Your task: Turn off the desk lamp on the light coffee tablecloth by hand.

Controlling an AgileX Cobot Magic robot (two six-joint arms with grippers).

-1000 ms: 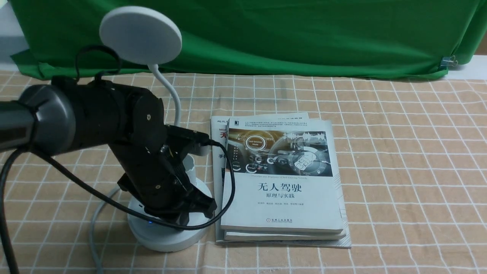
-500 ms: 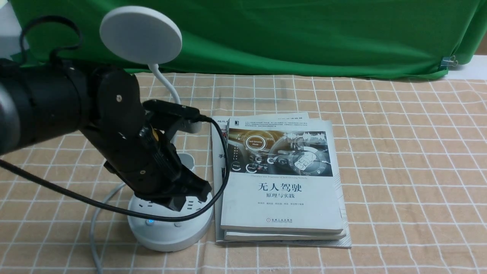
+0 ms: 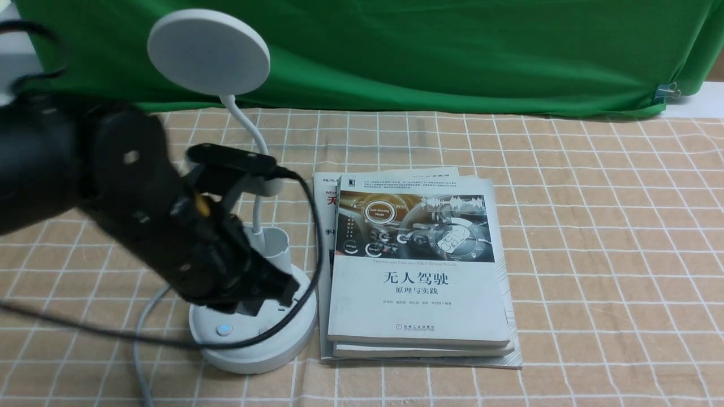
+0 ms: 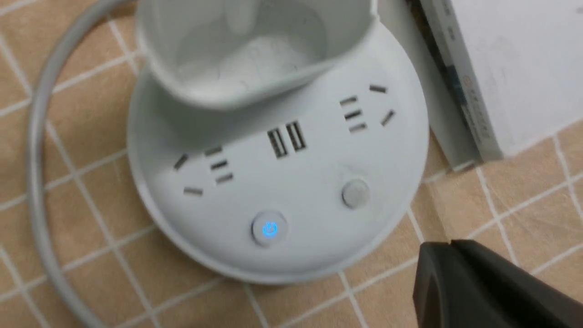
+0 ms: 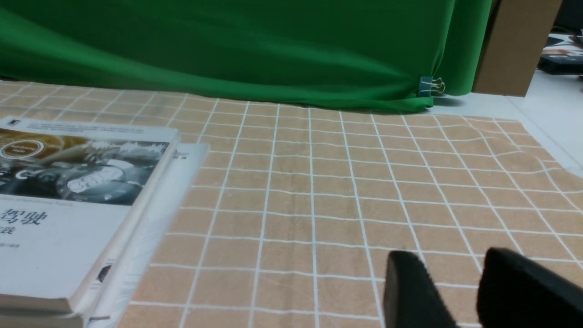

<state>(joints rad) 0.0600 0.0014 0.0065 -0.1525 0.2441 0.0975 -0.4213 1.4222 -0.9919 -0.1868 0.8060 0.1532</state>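
On the left, the hand [image 3: 274,289], its claw closed, hangs just above the base of the desk lamp [image 3: 254,346], which stands on the light coffee tablecloth [image 3: 594,254] just beside the stacked books [image 3: 421,299]. It should rise straight so its looping cable [image 3: 315,237] clears the cup [image 3: 272,249]. Since a second ago it has lifted almost straight up off the base; the right gripper [image 5: 451,259] hovers with its fingers slightly parted.
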